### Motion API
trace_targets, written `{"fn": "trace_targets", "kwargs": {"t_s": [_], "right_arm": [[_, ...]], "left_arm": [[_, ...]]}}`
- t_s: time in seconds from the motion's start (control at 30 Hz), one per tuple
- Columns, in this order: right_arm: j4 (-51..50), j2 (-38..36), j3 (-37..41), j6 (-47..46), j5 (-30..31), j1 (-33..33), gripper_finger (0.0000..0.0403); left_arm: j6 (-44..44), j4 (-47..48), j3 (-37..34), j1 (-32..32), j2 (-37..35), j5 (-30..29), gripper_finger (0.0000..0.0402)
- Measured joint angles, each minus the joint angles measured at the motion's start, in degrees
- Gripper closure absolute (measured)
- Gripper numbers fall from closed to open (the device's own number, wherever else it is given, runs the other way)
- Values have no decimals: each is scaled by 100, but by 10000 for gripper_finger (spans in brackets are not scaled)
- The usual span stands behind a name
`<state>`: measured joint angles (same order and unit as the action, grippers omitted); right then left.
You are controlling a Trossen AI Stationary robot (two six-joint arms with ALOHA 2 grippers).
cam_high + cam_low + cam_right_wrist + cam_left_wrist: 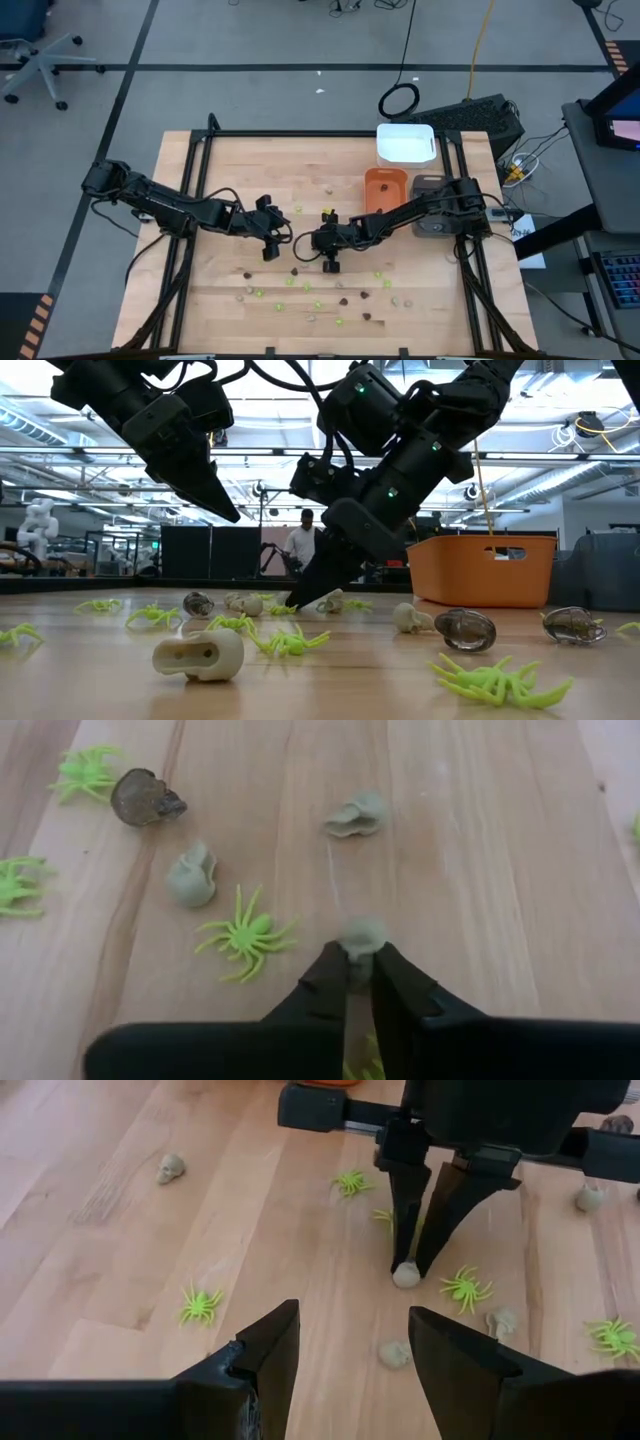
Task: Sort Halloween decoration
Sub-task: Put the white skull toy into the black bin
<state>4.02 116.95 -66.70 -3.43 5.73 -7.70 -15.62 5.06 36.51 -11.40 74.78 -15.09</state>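
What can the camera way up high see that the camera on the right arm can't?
Only the high view shows the white tray, orange tray, grey tray and the left pincer hovering open. Only the right wrist view shows a dark brown skull up close. Both show the right pincer shut near a pale skull, with green spiders around it.

grey floor (250,40) crossed by dark tape lines surrounds the pale wood counter (230,170). an office chair (30,55) stands in a corner, a yellow cable (480,45) trails across. beyond, a person (300,545) stands under bright ceiling strip lights (60,410).
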Motion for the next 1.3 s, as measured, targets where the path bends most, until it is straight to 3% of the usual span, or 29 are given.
{"fn": "trace_targets", "kwargs": {"t_s": [0.57,0.87,1.03,1.3], "right_arm": [[-227,-888,22,700,-4,2,403],[-2107,-2243,23,541,-6,-109,402],[-2438,-3196,613,99,21,-216,402],[-2775,-5164,1612,-564,1358,-229,402]], "left_arm": [[-21,-5,-33,0,0,-17,210],[-52,-45,-33,-75,0,-28,210],[-52,-77,-33,-159,0,-56,210],[-38,-223,-33,-188,0,-145,210]]}}
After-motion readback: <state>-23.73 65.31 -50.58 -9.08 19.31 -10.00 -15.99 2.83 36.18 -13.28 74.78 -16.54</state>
